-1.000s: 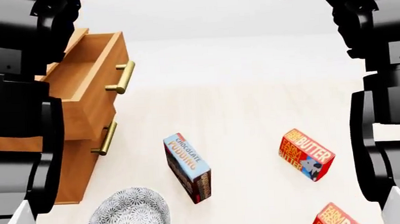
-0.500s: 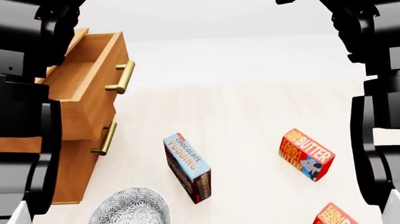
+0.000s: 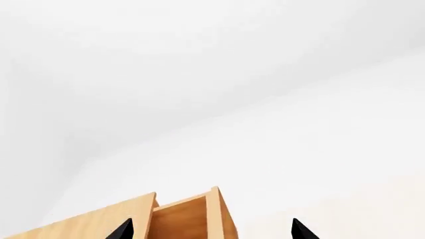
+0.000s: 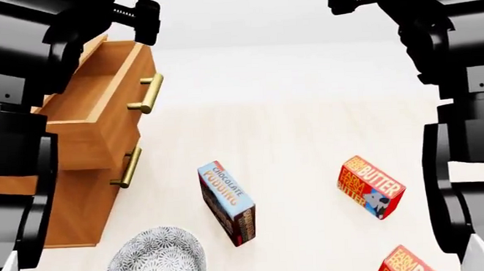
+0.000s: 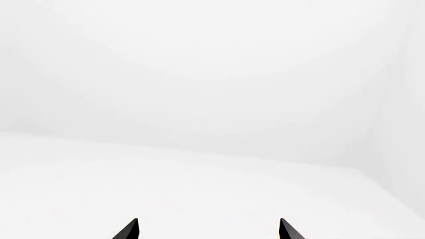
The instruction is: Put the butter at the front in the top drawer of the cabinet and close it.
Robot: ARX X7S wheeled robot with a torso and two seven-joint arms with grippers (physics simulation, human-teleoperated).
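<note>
Two hands, both empty, hang high above the work. The left hand (image 3: 207,232) shows only its two dark fingertips, set well apart, over the corner of the cabinet (image 4: 81,204); the right hand (image 5: 207,230) likewise has its tips spread wide, with nothing but pale wall and floor before it. In the head view both hands' tips can be made out, with the black bulk of each arm at the frame's sides.

Inward from the left arm and beneath it, the top drawer (image 4: 102,111) stands pulled open, its brass bar handle (image 4: 149,93) facing the counter (image 4: 291,133), its inside bare as far as can be seen. Below it the lower drawer (image 4: 105,190) is shut.

Inward from the right arm lie two red cartons. One butter (image 4: 370,186) rests on the counter with its long axis slanting from far-left to near-right. The second butter (image 4: 404,262), nearer the robot and cut off by the frame's bottom edge, is the one at the front, judging by position.

Both cartons lie on the right arm's side, well apart from the drawer, so the right hand looks the nearer for the pick. Between them and the cabinet stand a pudding box (image 4: 227,200) and a patterned bowl (image 4: 153,259), which a carry toward the drawer would need to clear.
</note>
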